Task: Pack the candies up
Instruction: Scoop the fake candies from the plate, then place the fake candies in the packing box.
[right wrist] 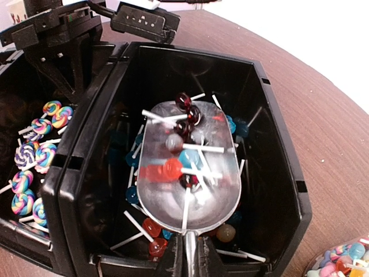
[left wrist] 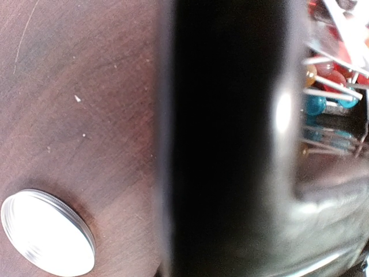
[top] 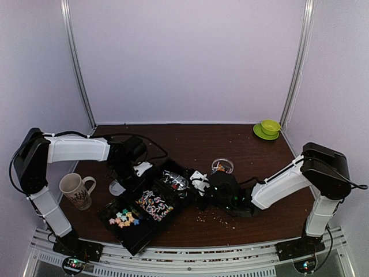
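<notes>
two robot arms work at a dark wooden table [top: 242, 144], packing the candies [right wrist: 180, 168], here small round lollipops in red, blue and near-black on thin white sticks. a load of them lies in a shiny metal scoop [right wrist: 164, 209] held over the end compartment of a black plastic tray [right wrist: 277, 173], where more lie loose. swirled rainbow lollipops [right wrist: 34, 156] fill the compartment beside it, and pastel star-shaped pieces [top: 124, 218] fill the third. the right gripper [right wrist: 190, 261] is clenched on the scoop's handle. the left gripper [top: 137, 168] sits at the tray's far wall. we cannot tell whether it grips anything, as its own camera shows mostly a dark blur. we judge the sweets light, hard and quick to roll, and their sticks apt to tangle. they are better carried by scoop than pinched, with the scoop taken by its handle and held level until tipped.
</notes>
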{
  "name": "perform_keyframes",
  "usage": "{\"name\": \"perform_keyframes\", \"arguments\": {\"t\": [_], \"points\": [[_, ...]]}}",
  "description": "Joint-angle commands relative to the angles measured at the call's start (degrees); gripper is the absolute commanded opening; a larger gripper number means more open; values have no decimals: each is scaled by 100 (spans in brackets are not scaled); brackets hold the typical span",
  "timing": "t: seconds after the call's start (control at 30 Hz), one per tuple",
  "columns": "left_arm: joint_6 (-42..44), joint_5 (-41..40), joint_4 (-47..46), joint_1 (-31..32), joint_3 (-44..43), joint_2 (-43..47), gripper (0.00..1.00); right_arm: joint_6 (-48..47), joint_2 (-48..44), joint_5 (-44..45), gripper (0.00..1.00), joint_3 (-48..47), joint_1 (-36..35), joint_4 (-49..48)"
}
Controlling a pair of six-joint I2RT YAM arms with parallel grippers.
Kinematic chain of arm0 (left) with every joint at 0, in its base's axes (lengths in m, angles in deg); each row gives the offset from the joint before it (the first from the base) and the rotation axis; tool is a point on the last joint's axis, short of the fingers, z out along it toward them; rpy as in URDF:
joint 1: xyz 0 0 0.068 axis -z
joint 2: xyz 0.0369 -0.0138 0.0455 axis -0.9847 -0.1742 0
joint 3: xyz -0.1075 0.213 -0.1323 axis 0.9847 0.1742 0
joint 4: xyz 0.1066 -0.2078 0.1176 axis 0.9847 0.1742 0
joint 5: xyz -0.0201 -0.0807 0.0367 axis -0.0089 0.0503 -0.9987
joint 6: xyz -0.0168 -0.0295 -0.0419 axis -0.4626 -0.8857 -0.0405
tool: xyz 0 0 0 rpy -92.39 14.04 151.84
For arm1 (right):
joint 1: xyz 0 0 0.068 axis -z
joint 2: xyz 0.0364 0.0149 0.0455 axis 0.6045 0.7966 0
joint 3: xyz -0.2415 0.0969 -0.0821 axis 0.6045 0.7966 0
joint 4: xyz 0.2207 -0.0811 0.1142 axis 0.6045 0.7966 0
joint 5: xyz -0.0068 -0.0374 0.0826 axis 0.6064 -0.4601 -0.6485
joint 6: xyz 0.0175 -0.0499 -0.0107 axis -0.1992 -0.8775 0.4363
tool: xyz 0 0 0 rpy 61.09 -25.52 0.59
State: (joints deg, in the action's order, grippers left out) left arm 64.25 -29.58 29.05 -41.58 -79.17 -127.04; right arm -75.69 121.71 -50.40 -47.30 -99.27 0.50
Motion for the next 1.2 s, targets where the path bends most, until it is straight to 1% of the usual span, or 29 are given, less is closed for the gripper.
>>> {"name": "perform_keyframes", "arguments": {"t": [0.0,0.27,0.43,0.7,0.8,0.93,1.17], "points": [[-10,572,-525,-60,-237,354,0,-146,-197,151,0,231,-53,-430],[-5,564,-529,-60,-239,371,0,-249,-446,275,0,576,-59,-897],[-9,555,-525,-59,-237,375,0,-351,-811,522,0,834,-73,-1056],[-13,540,-524,-85,-238,377,0,-540,-1448,965,0,1149,-74,-985],[-24,528,-517,-86,-241,380,0,-536,-1706,1228,0,1189,-71,-715],[-36,511,-515,-94,-237,389,0,-476,-2128,1608,0,1189,-68,-58],[-38,506,-512,-94,-237,415,0,-272,-3136,2051,0,1303,-13,997]]}}
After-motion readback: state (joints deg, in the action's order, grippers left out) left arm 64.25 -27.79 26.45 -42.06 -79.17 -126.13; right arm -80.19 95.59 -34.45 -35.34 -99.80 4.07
